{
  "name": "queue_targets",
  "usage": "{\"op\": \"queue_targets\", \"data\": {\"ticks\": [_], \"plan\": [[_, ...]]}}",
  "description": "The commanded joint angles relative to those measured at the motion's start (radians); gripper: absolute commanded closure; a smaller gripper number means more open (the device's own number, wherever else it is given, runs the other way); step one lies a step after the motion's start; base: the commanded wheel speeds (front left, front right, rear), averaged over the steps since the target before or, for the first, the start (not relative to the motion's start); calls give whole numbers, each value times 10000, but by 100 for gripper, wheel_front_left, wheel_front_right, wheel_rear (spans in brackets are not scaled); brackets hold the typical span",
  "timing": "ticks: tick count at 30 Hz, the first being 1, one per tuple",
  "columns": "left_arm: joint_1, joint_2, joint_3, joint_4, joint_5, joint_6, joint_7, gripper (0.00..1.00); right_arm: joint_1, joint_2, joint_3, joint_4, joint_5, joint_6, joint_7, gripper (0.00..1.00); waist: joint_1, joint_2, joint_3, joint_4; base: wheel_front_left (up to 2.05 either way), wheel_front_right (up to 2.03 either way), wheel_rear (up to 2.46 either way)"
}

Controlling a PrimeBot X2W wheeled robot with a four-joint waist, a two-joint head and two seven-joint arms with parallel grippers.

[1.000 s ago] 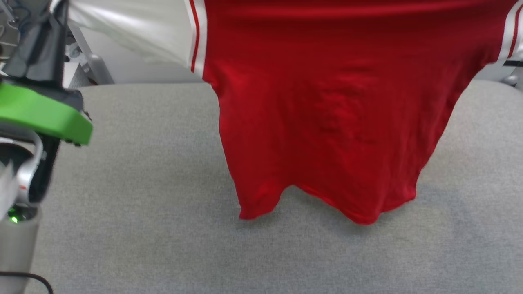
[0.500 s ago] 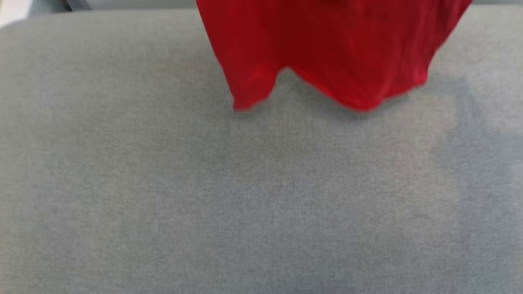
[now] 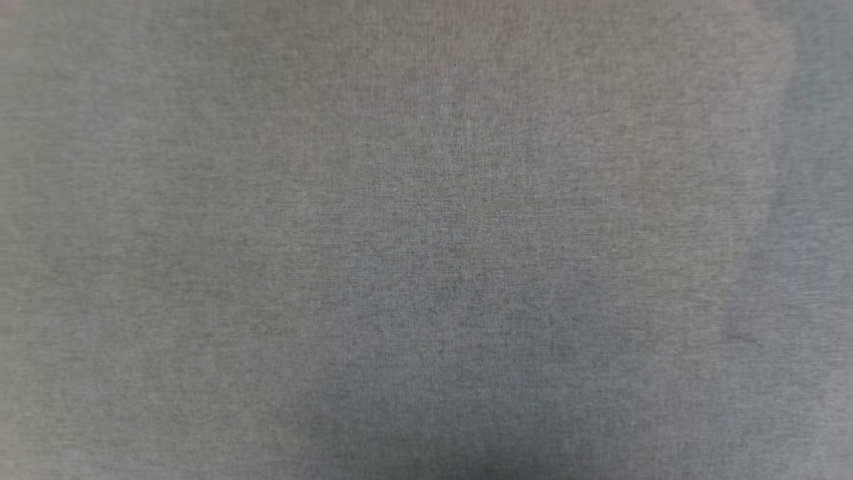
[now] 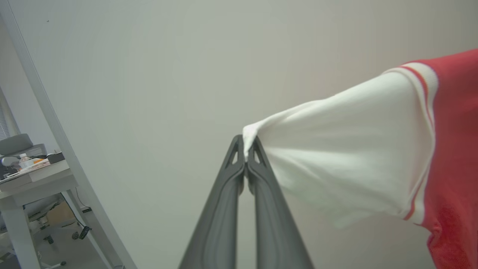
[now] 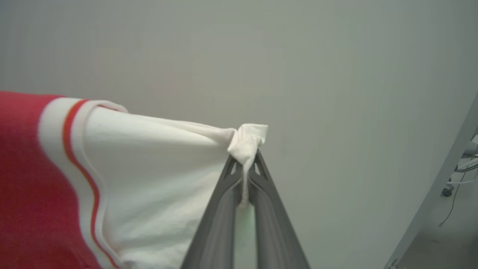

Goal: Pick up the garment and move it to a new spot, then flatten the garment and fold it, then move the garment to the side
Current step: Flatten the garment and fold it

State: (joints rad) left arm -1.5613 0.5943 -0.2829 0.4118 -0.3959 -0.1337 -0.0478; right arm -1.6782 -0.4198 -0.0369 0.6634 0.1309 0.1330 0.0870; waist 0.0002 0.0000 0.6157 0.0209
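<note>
The garment hangs stretched between my two arms in the air. In the left wrist view its white sleeve (image 4: 347, 164) runs off to the right into the red body (image 4: 455, 149), and my left gripper (image 4: 246, 147) is shut on the sleeve's tip. The right wrist view has the other white sleeve (image 5: 157, 172) leading left to the red body (image 5: 22, 179), with my right gripper (image 5: 244, 158) shut on a bunched bit of its cuff. Striped trim edges both shoulders.
The head view looks straight down on the grey fabric table top (image 3: 426, 240). A pale wall stands behind both sleeves. A white desk (image 4: 33, 179) with clutter and a slanted metal post (image 4: 56, 134) show at the left.
The head camera has tipped down: the red garment and the green-capped left arm slid up and out of the head view, leaving grey table top.
</note>
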Motion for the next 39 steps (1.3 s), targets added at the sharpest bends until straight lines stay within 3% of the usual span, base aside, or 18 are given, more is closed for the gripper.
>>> {"op": "queue_targets", "data": {"ticks": [1, 10, 20, 29, 39], "plan": [[-409, -35, 75, 352, 6, 44, -240, 100, -260, -20, -147, 229, -231, -23, -234, 100, -2, 0, 831, -33, 0, 0, 0], [-1172, -590, -775, 2407, -268, 34, -1852, 100, -740, 617, -611, 1547, -1105, -23, -1829, 100, -2, 0, 1201, 159, 0, 0, 0], [1048, -1103, -1519, 2458, -1345, 32, -2133, 100, 987, 595, 84, 2660, -468, -23, -2661, 100, -2, 0, 662, 386, 0, 0, 0], [4713, -1642, -1669, 1928, -1892, 32, -2137, 100, 4240, 189, 1027, 2679, 1121, -23, -3091, 100, -2, 0, -974, 456, 0, 0, 0], [8490, -1765, -2713, 1844, -2812, 31, -2126, 100, 8700, -521, 2232, 1396, 3193, -23, -2910, 100, -2, 0, -2784, 531, 0, 0, 0]]}}
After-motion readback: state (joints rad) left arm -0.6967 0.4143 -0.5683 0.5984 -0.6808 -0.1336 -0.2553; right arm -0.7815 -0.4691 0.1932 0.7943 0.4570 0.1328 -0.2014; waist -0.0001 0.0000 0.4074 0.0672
